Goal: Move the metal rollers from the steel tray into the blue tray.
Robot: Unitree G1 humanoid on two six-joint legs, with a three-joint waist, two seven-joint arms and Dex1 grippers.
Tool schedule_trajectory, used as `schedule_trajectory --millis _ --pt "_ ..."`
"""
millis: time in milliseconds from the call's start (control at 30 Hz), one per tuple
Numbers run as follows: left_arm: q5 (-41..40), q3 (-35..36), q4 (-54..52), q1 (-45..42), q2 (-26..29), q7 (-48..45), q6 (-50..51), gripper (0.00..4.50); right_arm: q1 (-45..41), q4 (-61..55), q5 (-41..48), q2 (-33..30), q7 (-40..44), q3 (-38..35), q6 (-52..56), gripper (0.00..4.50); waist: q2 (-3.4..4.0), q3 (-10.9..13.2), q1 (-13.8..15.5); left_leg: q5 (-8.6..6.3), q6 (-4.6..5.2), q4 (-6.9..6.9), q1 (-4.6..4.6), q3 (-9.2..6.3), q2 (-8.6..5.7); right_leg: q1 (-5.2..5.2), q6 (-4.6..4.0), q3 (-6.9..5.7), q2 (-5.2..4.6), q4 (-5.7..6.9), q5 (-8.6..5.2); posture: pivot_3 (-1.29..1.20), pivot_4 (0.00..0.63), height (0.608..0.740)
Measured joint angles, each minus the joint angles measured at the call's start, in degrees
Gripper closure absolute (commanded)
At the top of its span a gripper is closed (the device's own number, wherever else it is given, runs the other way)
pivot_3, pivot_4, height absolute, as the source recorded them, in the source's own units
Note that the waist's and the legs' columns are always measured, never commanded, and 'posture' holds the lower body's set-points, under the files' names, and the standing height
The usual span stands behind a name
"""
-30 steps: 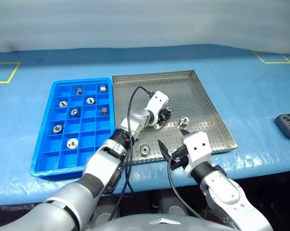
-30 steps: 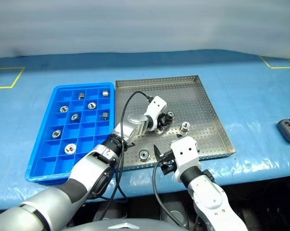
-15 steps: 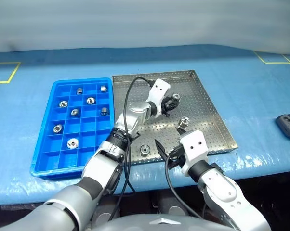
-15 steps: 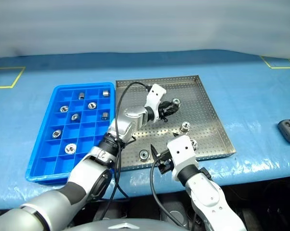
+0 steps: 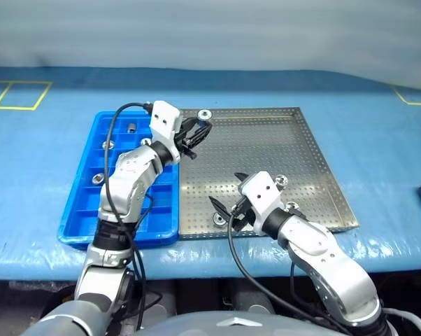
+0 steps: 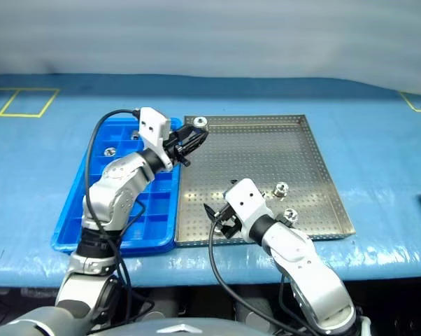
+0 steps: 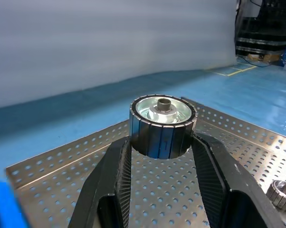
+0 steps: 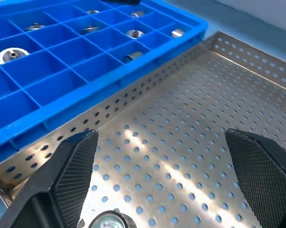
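Left claw (image 5: pixel 202 131), pinching a metal roller (image 7: pixel 163 124) between its two black fingers (image 7: pixel 115 185), held level above the far left corner of the steel tray (image 5: pixel 294 150), beside the blue tray (image 5: pixel 81 210); no brand, label or writing is legible. Left arm bent upward at the elbow, wrist pointing toward the steel tray's far edge. Right claw (image 5: pixel 230 199), fingers spread wide and empty, low over the near edge of the steel tray, a roller (image 8: pixel 109 221) just below it. Two more rollers (image 6: pixel 281 189) stand near the right arm; several lie in the blue tray's compartments (image 8: pixel 133 33). Compared with a second earlier, the left claw has lifted its roller off the tray floor and carried it left toward the blue tray
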Motion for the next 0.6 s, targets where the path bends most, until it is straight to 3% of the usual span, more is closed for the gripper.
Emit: schedule_trajectory --millis 200,433,600 --pt "1.70 2.70 -15.25 13.20 5.78 4.75 1.62 2.89 -8.18 7.73 0.38 0.10 5.82 3.10 -3.34 0.00 0.00 0.01 2.82 0.00 0.00 -0.02 0.00 -0.03 0.01 0.02 -0.10 -0.05 -0.02 -0.02 -0.06 0.37 0.150 0.740" --pt "1.69 8.18 -27.32 27.39 6.15 10.68 5.62 2.89 -13.53 16.31 1.58 3.00 12.94 6.59 -9.20 0.00 0.00 0.03 7.30 0.00 -0.01 0.00 -0.02 -0.15 0.02 0.06 -0.36 -0.21 -0.04 -0.03 -0.21 0.51 0.150 0.740" --pt "1.65 9.17 -29.60 32.18 4.43 14.27 7.04 2.89 -16.15 19.86 1.40 3.07 17.41 9.11 -12.73 0.00 0.03 0.05 10.95 -0.01 -0.03 0.01 -0.04 -0.16 0.02 0.01 -0.38 -0.30 -0.06 -0.04 -0.24 0.55 0.150 0.740"
